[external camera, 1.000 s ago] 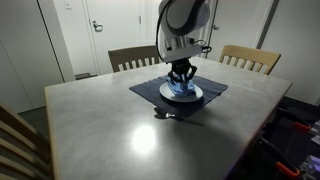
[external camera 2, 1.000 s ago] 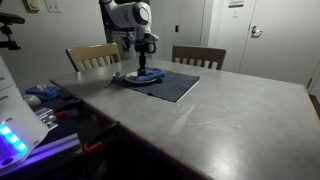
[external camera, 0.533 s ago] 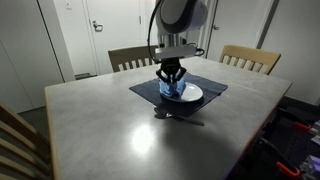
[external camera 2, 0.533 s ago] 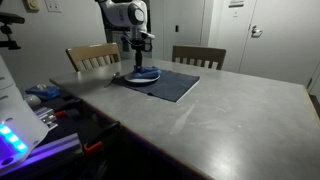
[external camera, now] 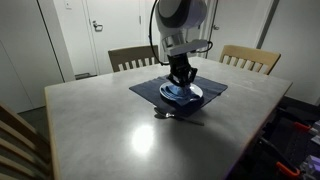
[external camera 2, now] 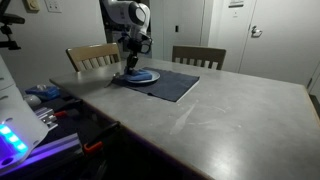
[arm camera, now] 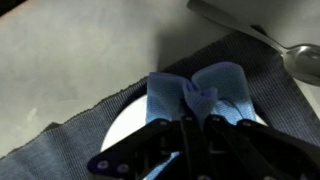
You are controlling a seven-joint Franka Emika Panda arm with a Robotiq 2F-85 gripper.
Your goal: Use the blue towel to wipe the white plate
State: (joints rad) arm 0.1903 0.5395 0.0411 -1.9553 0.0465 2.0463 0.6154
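Currently, gripper (arm camera: 197, 121): we see the jaws pinched nearly together on a fold of the blue towel (arm camera: 200, 88), pointing down over the plate.
Towel: bunched up, resting on the white plate (arm camera: 125, 130); we see it under the claw in an exterior view (external camera: 181, 90).
Plate: sits on the dark placemat (arm camera: 55, 155), near the table's far edge in an exterior view (external camera 2: 146, 76).
Spoon (arm camera: 290, 55): lies across the placemat's edge, apart from the plate.
Table (external camera: 90, 125): grey; we count two wooden chairs (external camera: 131, 57) (external camera: 250, 58) behind it.
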